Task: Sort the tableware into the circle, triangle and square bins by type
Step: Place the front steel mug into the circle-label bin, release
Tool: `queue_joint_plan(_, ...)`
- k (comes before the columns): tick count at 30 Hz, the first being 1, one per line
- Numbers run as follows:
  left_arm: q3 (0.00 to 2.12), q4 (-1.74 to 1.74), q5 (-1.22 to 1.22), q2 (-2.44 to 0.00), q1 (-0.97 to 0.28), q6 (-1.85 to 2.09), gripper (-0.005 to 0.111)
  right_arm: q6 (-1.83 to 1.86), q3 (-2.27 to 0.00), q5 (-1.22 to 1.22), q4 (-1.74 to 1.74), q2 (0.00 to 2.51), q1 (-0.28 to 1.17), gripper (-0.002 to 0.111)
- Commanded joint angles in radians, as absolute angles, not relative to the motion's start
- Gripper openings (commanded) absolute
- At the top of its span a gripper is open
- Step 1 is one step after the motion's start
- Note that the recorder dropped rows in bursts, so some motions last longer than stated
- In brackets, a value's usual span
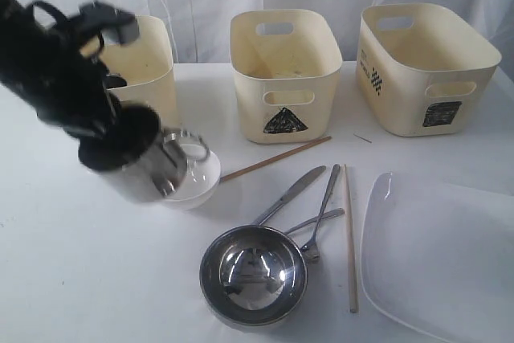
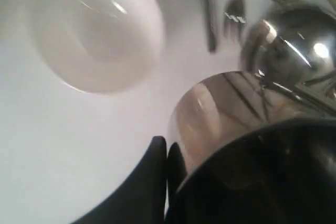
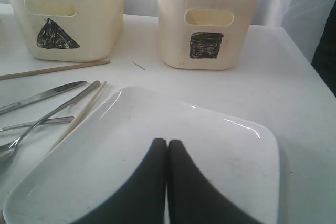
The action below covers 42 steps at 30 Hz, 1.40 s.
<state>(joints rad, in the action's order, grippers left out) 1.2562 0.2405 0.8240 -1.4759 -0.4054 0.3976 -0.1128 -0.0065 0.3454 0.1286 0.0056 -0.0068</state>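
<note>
My left gripper (image 1: 132,140) is shut on the rim of a steel mug (image 1: 152,168), held tilted above the table beside the small white bowl (image 1: 201,181). In the left wrist view one finger sits outside the mug (image 2: 220,114) and one inside, the gripper (image 2: 167,145) pinching its wall. The steel bowl (image 1: 253,275), knife (image 1: 291,194), fork, spoon and two chopsticks (image 1: 273,160) lie at centre. My right gripper (image 3: 167,142) is shut and empty over the white square plate (image 3: 226,156). No second mug is in view.
Three cream bins stand at the back: the left one (image 1: 154,66) with its mark hidden behind my arm, the triangle bin (image 1: 285,70) in the middle, the wider square bin (image 1: 426,62) on the right. The plate (image 1: 442,255) fills the front right corner.
</note>
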Motion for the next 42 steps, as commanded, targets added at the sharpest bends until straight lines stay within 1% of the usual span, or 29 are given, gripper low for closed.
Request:
queue_joint_plan(1,1.437,-0.037,0.711,-1.445,-0.381,0.208,0.000,-0.117,0.000,0.343,0.127,0.000,-0.010,0.000)
queue_joint_plan(4,1.552,-0.113,0.666,-1.482,-0.336,0.164,0.000,-0.117,0.000,0.343,0.127,0.000,-0.010,0.000)
queue_joint_plan(11,1.745,-0.107,0.615,-1.684,-0.200,0.157,0.000,-0.117,0.000,0.343,0.127,0.000,-0.010,0.000)
queue_joint_plan(17,1.845,-0.105,0.590,-1.863,-0.149,0.157,0.000,-0.108,0.000,0.343,0.127,0.000,-0.010,0.000)
queue_joint_plan(27,1.933,-0.105,0.564,-2.043,-0.141,0.160,0.000,-0.108,0.000,0.343,0.127,0.000,-0.010,0.000)
queue_joint_plan(37,1.933,-0.114,0.571,-2.083,-0.141,0.160,0.000,-0.108,0.000,0.343,0.127,0.000,-0.010,0.000)
queue_joint_plan(38,1.933,-0.114,0.571,-2.083,-0.141,0.160,0.001,-0.108,0.000,0.343,0.127,0.000,-0.010,0.000)
queue_joint_plan(40,1.933,-0.114,0.578,-2.083,-0.141,0.160,0.006,-0.108,0.000,0.343,0.127,0.000,-0.010,0.000)
queue_joint_plan(42,1.933,-0.114,0.588,-2.083,-0.141,0.160,0.014,-0.108,0.000,0.343,0.127,0.000,-0.010,0.000)
